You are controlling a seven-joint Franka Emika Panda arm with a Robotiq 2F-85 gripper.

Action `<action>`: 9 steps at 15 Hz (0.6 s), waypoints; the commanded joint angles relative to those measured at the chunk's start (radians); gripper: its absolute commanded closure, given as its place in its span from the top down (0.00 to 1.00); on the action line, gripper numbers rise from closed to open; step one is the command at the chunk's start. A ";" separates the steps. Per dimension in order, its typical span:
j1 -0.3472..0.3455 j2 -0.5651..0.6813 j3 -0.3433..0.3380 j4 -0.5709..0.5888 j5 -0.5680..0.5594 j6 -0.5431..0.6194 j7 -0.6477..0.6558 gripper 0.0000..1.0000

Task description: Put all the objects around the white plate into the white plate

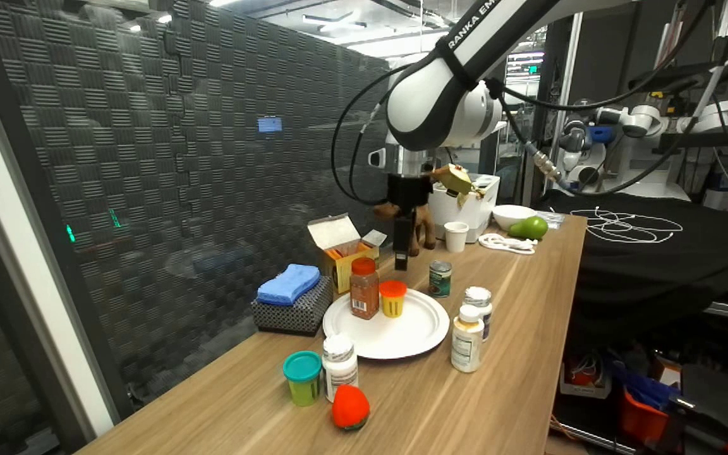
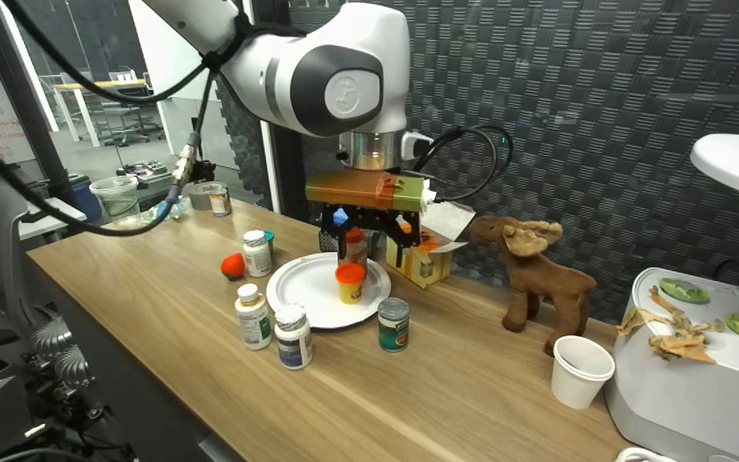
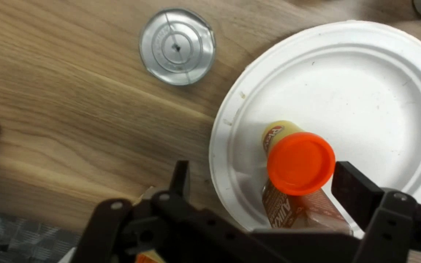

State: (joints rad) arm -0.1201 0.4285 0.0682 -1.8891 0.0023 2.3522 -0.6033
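The white plate (image 1: pixel 414 338) holds a brown spice bottle (image 1: pixel 364 294) with a red lid and a yellow tub (image 2: pixel 350 289) with an orange lid, both upright. Around the plate stand a green can (image 2: pixel 394 325), two white bottles (image 2: pixel 254 317) (image 2: pixel 294 337), another white bottle (image 1: pixel 340 370), a green tub (image 1: pixel 303 379) with a teal lid, and a red round object (image 1: pixel 349 406). My gripper (image 2: pixel 371 256) is open and empty, above the plate's edge near the spice bottle and tub. In the wrist view its fingers (image 3: pixel 261 170) are wide apart; the can (image 3: pixel 177 47) is beyond them.
An open yellow box (image 2: pixel 421 263) stands by the plate, and a blue sponge (image 1: pixel 288 284) lies on a dark patterned box (image 1: pixel 297 309). A brown toy moose (image 2: pixel 546 282), paper cups (image 2: pixel 578 375) and a white appliance (image 2: pixel 684 385) stand farther along the table. A padded wall runs behind.
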 commanded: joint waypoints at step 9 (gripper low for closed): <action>0.012 -0.110 -0.080 -0.194 -0.090 0.101 0.199 1.00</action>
State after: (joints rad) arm -0.1204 0.3311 0.0036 -2.0613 -0.0530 2.4328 -0.4517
